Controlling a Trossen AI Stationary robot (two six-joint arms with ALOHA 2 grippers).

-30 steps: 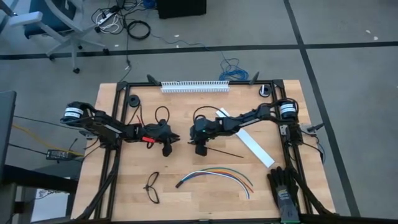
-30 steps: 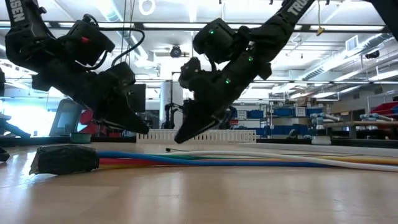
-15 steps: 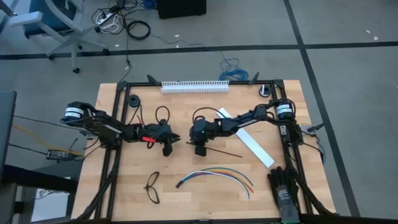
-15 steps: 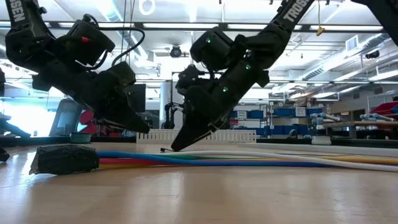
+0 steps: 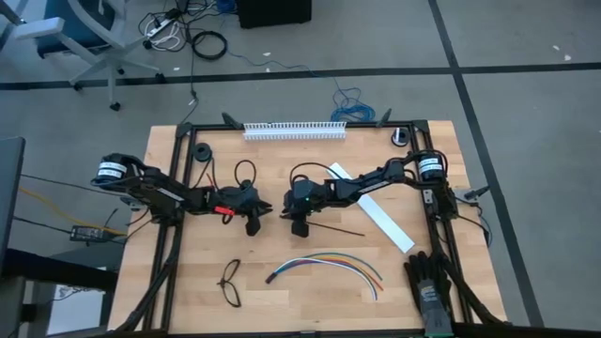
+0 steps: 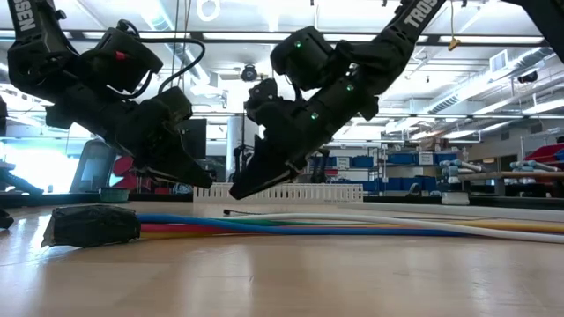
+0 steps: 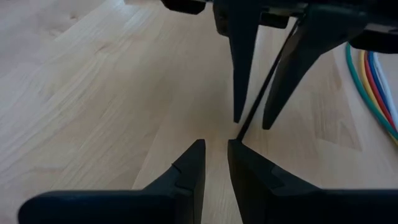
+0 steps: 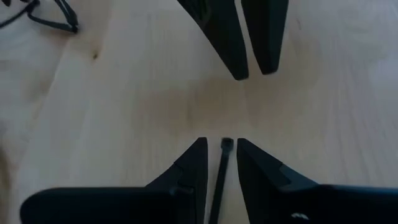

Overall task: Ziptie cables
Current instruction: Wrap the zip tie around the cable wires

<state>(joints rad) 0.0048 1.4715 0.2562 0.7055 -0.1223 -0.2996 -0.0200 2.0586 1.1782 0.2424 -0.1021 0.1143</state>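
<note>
The ziptie (image 5: 333,228), a thin dark strip, lies flat on the wooden table at its middle; its head (image 6: 227,212) rests on the wood. My right gripper (image 5: 285,213) slants down over that head end, fingertips (image 6: 233,194) just above the table. The fingers stand narrowly open on either side of the strip (image 8: 222,165) without touching it. My left gripper (image 5: 267,210) faces it tip to tip, narrowly open, with nothing between its fingers (image 7: 216,155). The cables (image 5: 324,263), a curved bundle of coloured wires, lie nearer the front edge, dark end (image 6: 88,224) to the left.
Black glasses (image 5: 230,282) lie left of the cables. A wide white strip (image 5: 380,214) lies under the right arm, a black glove (image 5: 427,286) at the front right. A white toothed rail (image 5: 294,130) runs along the far edge.
My right gripper dipped its fingertips to the table beside the ziptie's head. It then lifted them a little and shifted them slightly toward my left gripper. The ziptie still lies on the table.
</note>
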